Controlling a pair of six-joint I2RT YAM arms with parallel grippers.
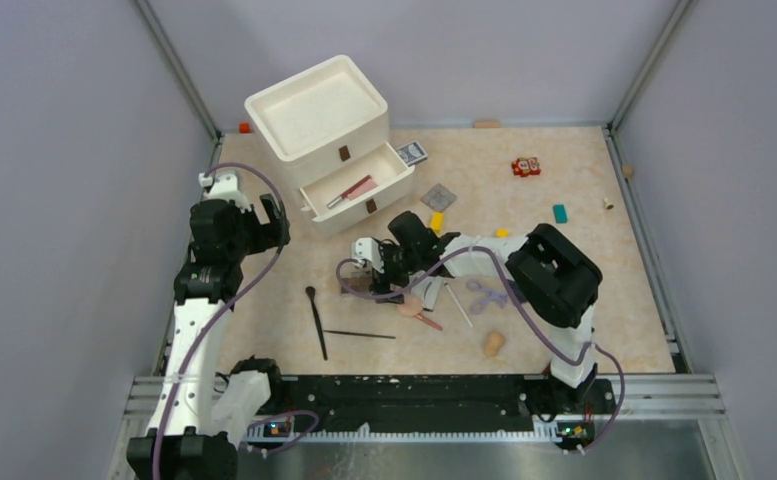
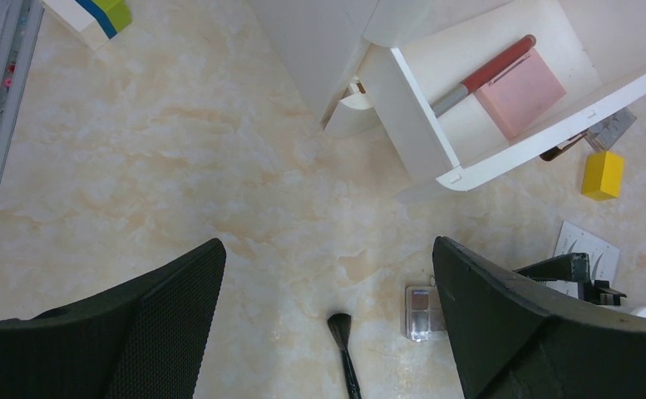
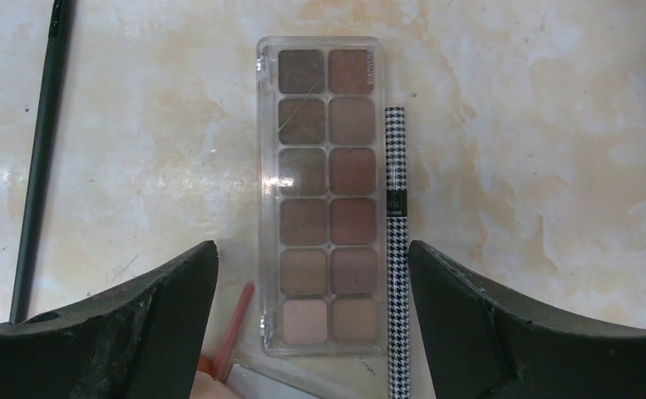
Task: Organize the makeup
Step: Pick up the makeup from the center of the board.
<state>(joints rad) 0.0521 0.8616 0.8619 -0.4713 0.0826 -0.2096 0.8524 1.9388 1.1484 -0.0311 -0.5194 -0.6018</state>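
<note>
Beige desk (image 1: 614, 260); left hand (image 2: 327, 243) and right hand (image 3: 313, 245) both spread wide, gripping nothing.
Top: right hand low at desk centre, left hand beside white drawer (image 1: 339, 215). Left wrist: pink compact (image 2: 520, 91) lies in the open drawer. Right wrist: brown eyeshadow palette (image 3: 323, 195) flat on desk between the fingers, houndstooth pencil (image 3: 396, 249) against its side.

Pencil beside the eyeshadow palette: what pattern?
The pencil is black-and-white houndstooth; right wrist view shows it best.
</note>
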